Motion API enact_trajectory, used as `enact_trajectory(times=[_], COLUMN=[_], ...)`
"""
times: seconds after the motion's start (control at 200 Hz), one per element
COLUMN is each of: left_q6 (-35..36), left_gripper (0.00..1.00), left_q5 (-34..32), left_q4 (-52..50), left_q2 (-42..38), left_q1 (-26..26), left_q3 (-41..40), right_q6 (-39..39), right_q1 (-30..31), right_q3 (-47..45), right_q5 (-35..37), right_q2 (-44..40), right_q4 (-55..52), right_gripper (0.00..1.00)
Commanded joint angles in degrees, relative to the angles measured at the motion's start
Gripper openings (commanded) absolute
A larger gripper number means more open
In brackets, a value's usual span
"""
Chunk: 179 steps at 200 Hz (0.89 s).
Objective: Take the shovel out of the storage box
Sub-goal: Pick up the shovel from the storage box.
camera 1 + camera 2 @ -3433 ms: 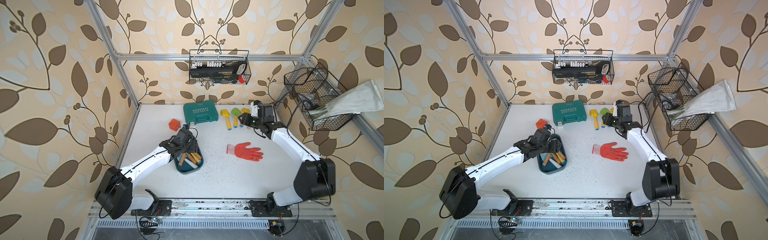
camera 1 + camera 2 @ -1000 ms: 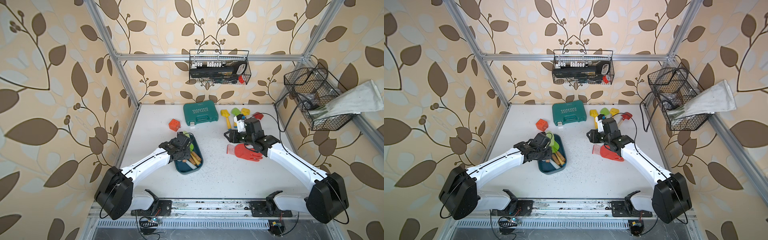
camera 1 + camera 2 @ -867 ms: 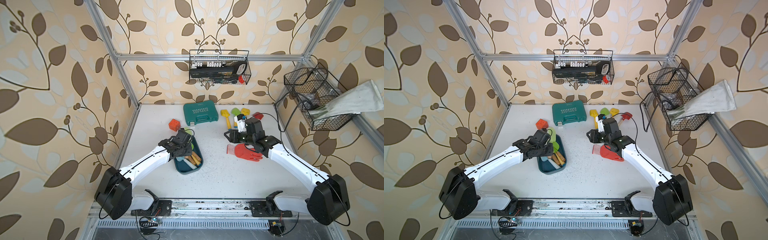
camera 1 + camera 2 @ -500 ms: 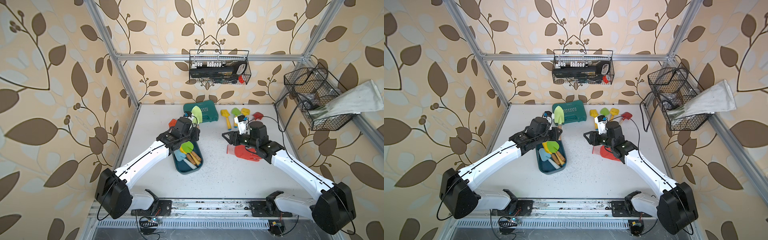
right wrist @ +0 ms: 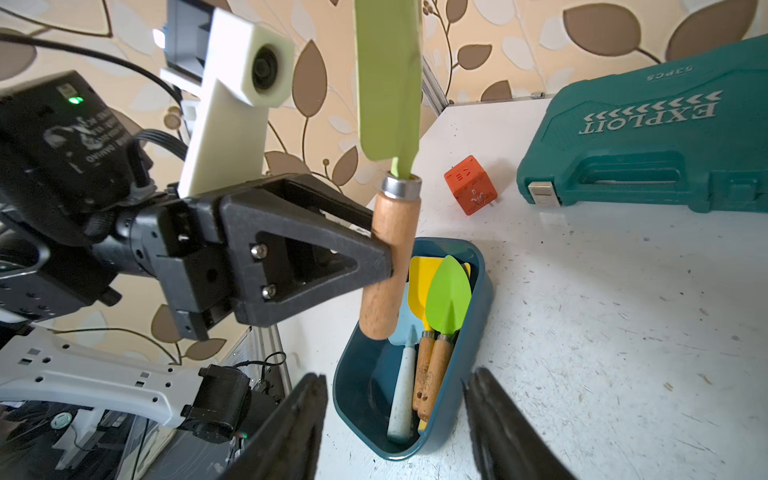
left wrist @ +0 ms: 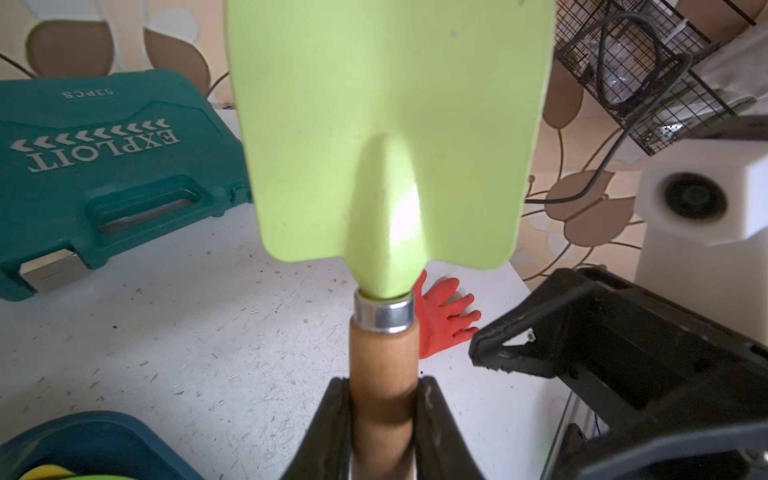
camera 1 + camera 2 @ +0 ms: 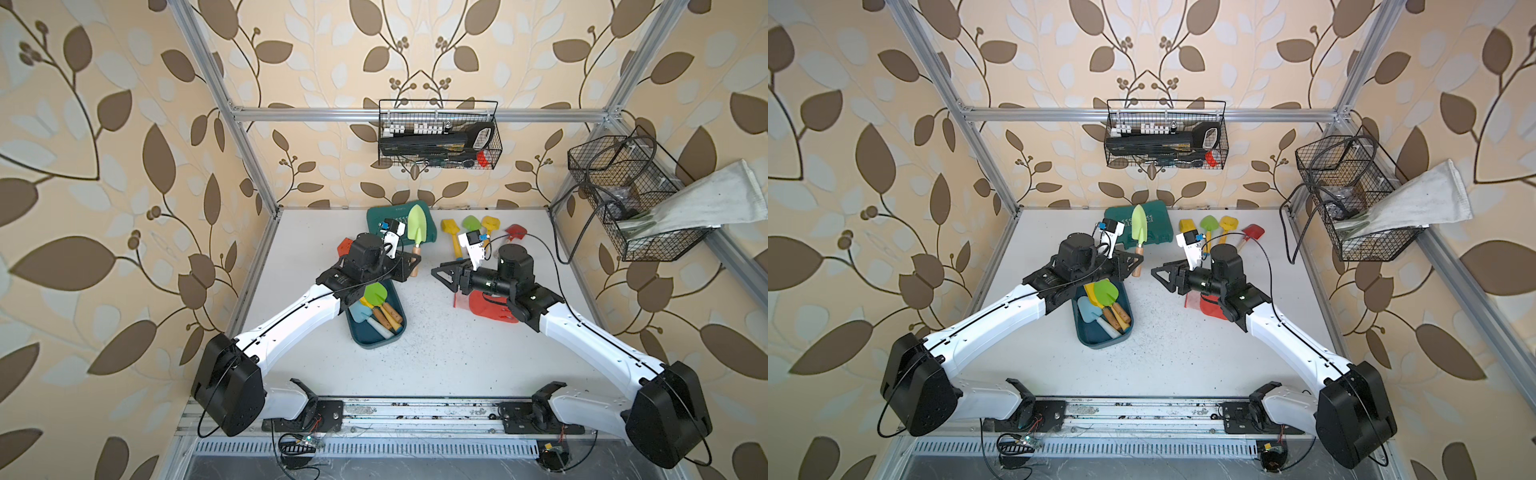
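While the scene is being read from the left, an orange cube [image 7: 341, 246] is being half hidden behind the left wrist, near the left edge of the white bench [image 7: 436, 361]. Just right of it, the wooden handle of the shovel [image 7: 415, 222] is being clenched by the left tool [image 7: 414, 266], with both jaws pressed on the wood. The shovel is being held upright in the air, its light-green blade pointing up, out of the storage box [image 7: 370, 338]. That box is being left on the bench beside the left forearm. Other small shovels [image 7: 374, 295] are being carried in it: a green blade, a yellow blade and a pale blue one with a white handle. In both top views a green hard case [image 7: 376, 216] at the back of the bench is being partly covered by the raised blade. Further right, a row of toy shovels [image 7: 471, 222] is being partly screened by the right wrist camera. The right tool [image 7: 436, 275] is being pointed at the left one with its jaws spread and nothing between them. Bare bench is being shown between the two tools. An orange glove [image 7: 494, 311] is being partly covered by the right arm. One wire basket [image 7: 438, 141] is being carried on the back wall and another [image 7: 636, 216] on the right wall.
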Motion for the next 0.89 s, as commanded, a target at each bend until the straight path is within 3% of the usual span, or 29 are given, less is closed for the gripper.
enact_trajectory(times=[0.0,0.595,0.89], left_q6=[0.54,-6.12,-6.76], left_gripper=[0.00,0.00,0.00], left_q5=[2.81,16.29,17.52], left_q4=[6.40,7.42,8.85], left_q2=[-2.71,-1.33,-1.04], left_q1=[-0.47,-1.61,-2.67], left_q3=[1.05,6.82,6.74], right_q6=[1.06,4.94,6.77], right_q1=[0.50,1.02,1.02], right_q3=[-0.95,-2.22,-3.06], right_q5=[-4.10,-10.41,-12.38], right_q2=[0.89,2.58,2.39], right_q4=[3.55,11.67,15.58], right_gripper=[0.57,0.54,0.43])
